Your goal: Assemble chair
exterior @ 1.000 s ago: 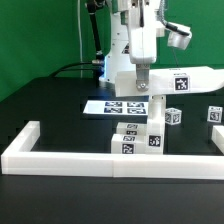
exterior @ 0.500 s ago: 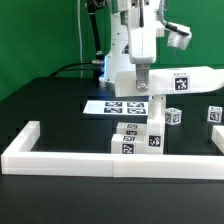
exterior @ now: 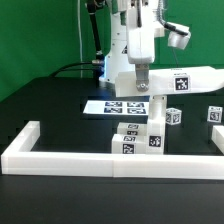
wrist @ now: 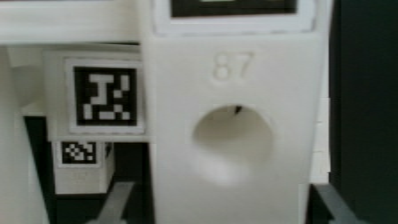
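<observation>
My gripper (exterior: 140,90) points down at the left end of a large white chair slab (exterior: 175,83), which is held level above the table. In the wrist view the slab (wrist: 231,90) fills the middle of the picture, marked "87" and with an oval hole. It sits between my two fingers (wrist: 128,195), and the gripper (wrist: 231,190) looks shut on it. A white upright chair part (exterior: 156,118) stands under the slab. Tagged white blocks (exterior: 133,142) lie at its foot. A tagged part (wrist: 102,95) shows beside the slab.
The marker board (exterior: 112,106) lies flat behind the parts. A small tagged block (exterior: 174,116) and another (exterior: 215,115) sit at the exterior view's right. A long low white border rail (exterior: 60,157) runs along the front and up both sides.
</observation>
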`<state>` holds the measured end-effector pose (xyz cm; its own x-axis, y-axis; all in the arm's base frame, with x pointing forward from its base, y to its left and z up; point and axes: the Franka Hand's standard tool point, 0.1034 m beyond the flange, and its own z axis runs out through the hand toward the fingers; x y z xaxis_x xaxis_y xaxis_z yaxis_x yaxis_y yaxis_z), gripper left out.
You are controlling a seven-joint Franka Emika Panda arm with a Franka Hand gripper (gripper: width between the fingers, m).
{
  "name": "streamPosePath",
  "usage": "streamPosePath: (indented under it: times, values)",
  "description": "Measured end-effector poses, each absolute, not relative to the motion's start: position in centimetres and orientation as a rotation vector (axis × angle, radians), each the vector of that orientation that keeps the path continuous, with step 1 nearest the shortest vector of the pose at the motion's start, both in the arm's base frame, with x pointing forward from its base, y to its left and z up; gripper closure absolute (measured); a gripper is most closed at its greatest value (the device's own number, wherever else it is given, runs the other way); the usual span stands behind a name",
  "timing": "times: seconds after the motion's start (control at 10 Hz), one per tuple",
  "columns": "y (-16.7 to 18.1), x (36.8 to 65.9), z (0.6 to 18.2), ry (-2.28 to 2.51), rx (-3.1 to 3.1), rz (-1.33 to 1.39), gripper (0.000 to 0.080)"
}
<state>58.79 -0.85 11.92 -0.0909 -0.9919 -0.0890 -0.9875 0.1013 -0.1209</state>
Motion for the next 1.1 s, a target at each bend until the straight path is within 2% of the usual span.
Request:
streamPosePath:
  times: [0.9, 1.1]
  values:
    - [-1.1, 58.83, 11.87, 2.234, -1.994, -0.049, 0.0509]
    - [-1.23, 58.51, 11.26, 2.243, -2.003, -0.038, 0.0509]
